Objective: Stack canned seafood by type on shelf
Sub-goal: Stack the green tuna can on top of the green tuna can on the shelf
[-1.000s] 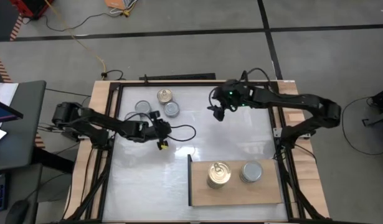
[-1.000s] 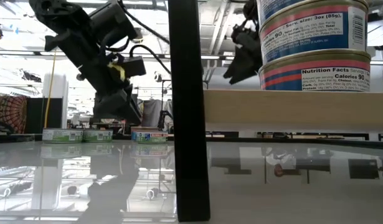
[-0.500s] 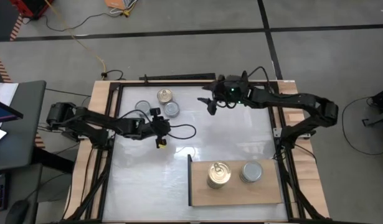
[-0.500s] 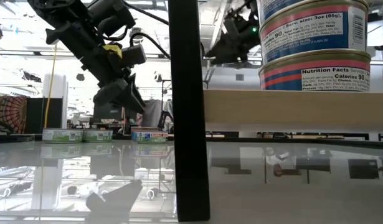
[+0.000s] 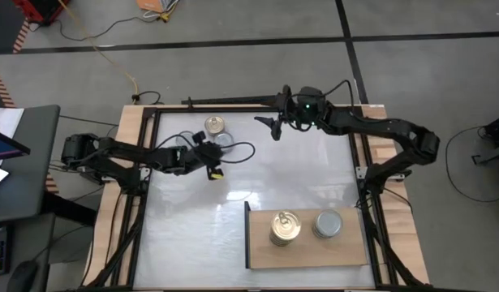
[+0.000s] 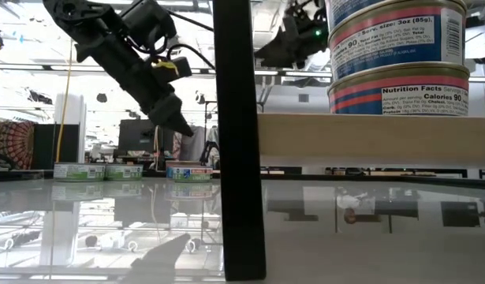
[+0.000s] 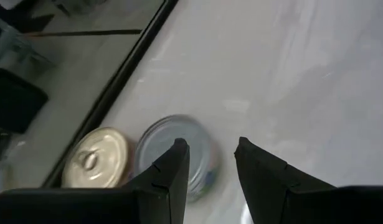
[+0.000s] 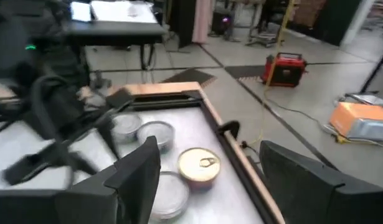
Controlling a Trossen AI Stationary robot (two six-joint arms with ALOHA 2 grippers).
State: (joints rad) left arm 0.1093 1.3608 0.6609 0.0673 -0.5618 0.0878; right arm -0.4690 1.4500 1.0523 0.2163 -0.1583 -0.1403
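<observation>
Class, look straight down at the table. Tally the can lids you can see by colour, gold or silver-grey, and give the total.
Gold lids: 2
Silver-grey lids: 3
Total: 5 lids showing

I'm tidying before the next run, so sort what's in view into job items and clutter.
Job items:
- gold-lid stack and silver-lid stack on the shelf
- loose gold-lid can
- loose silver-lid cans
- left end effector, open
- right end effector, open

Clutter:
- red box on the floor
- orange case
</observation>
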